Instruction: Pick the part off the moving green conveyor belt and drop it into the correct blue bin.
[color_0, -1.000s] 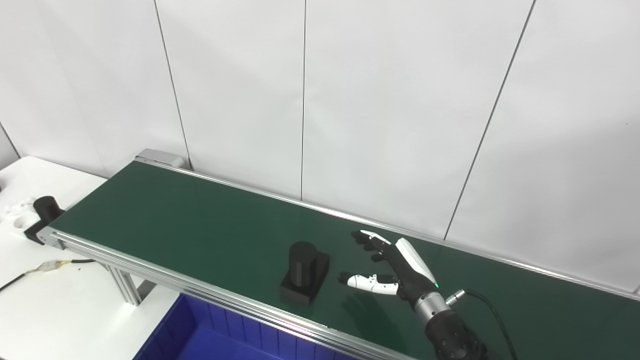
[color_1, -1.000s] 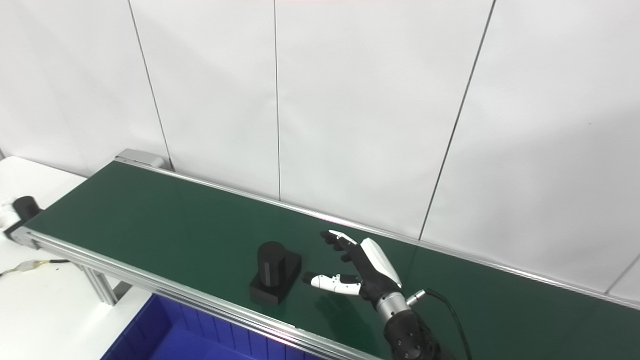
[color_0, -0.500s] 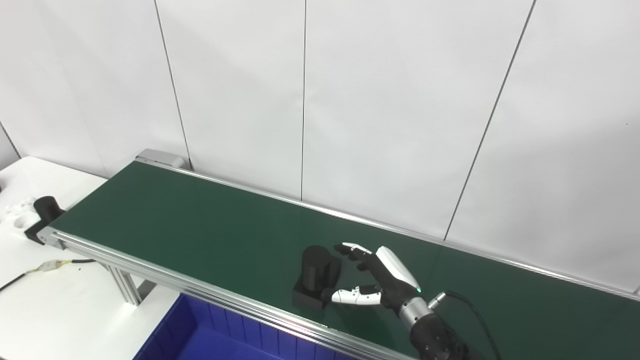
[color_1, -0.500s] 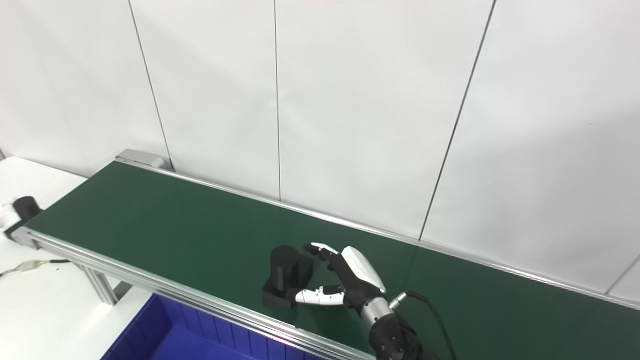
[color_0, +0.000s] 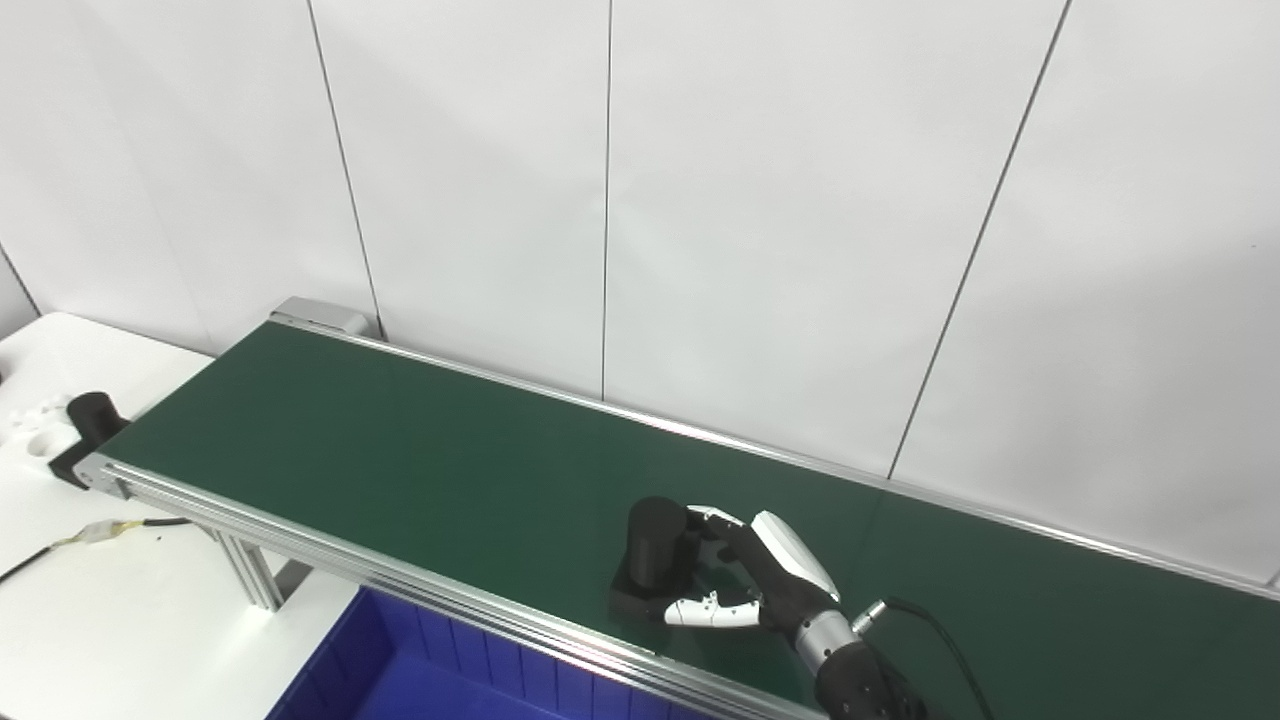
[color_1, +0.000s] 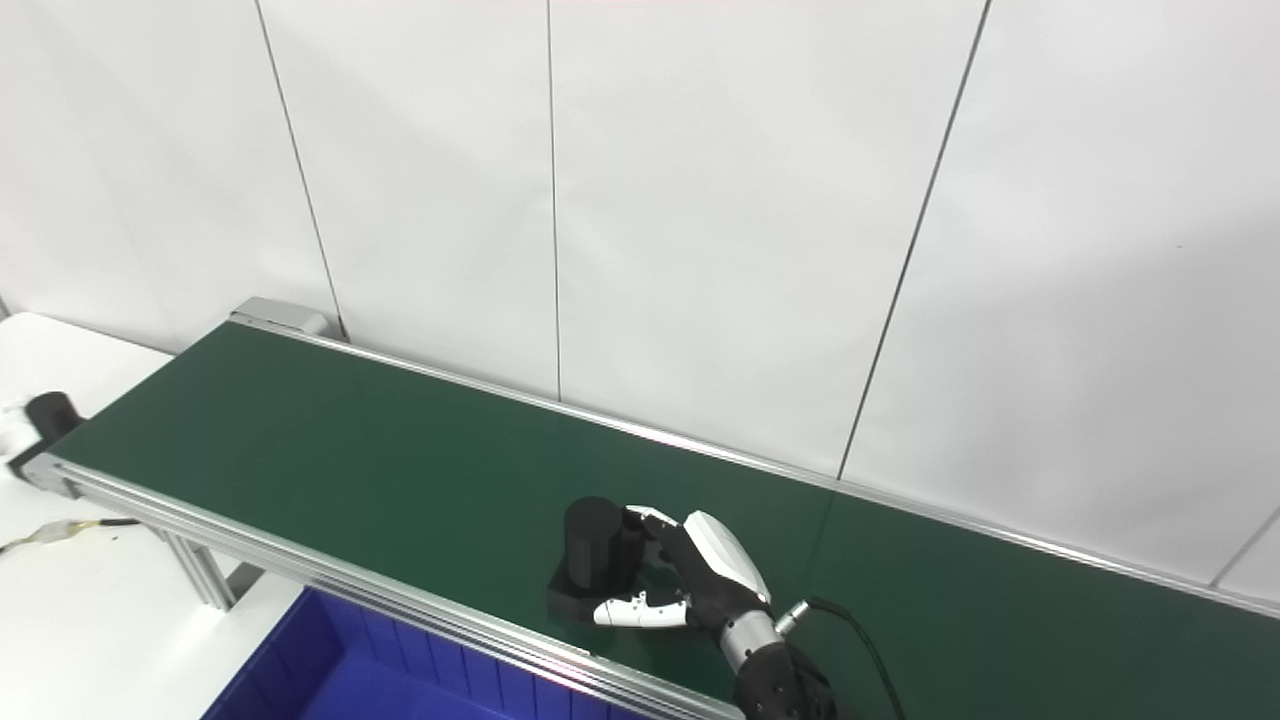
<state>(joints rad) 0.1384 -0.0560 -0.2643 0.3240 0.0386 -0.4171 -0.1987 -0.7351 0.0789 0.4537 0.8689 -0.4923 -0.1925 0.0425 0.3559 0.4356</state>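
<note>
Black part (color_0: 655, 550), a cylinder on a square base, on the green conveyor belt (color_0: 400, 450) near its front rail. Right hand (color_0: 765, 580) curled around it, fingers (color_0: 722, 523) behind, thumb in front; firm grasp unclear. Blue bin (color_0: 420, 680) below. No legible writing.

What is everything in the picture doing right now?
black part: upright on the belt, its round post pointing up.
right hand: fingers curled around the black part without lifting it.
left hand: out of view.
green conveyor belt: carries only the black part.
blue bin: below the belt's near edge, only partly seen, the part that shows looks bare.
second black part: upright on the white table past the belt's left end.
</note>
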